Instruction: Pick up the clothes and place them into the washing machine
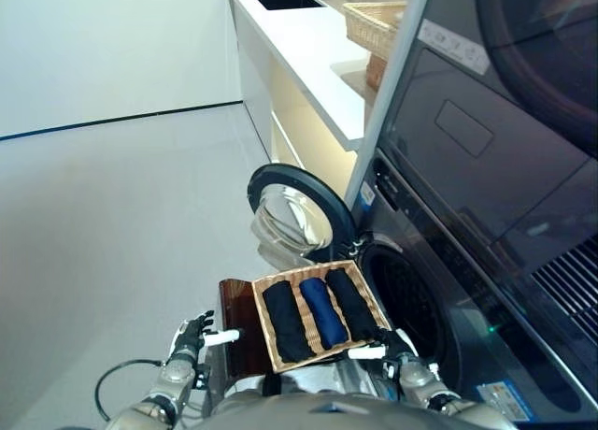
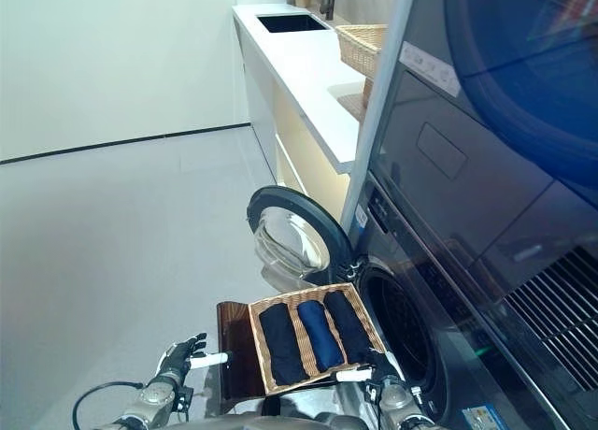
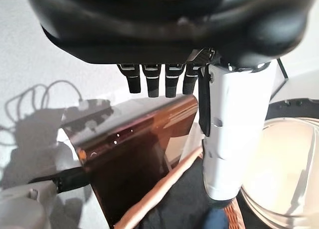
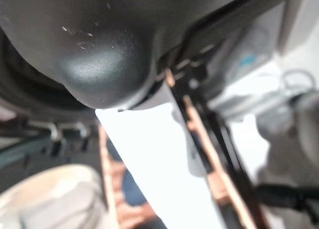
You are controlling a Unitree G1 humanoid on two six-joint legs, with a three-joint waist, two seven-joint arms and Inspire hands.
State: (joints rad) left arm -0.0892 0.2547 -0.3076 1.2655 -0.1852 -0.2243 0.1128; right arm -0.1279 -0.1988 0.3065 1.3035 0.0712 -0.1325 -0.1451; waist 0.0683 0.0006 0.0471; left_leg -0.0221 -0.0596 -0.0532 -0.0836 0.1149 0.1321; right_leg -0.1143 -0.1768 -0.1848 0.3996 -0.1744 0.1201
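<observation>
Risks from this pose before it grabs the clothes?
1. The basket overhangs the brown stool; a push from the right robot hand may tip it.
2. Three rolled clothes lie packed together; one grasp may drag a neighbour.
3. The open washer door stands close behind the basket, crowding the swing into the drum.

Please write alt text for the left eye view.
A shallow woven wicker tray holding three rolled dark clothes sits before the open dark front-loading washing machine; the left robot hand and right robot hand flank it.
</observation>
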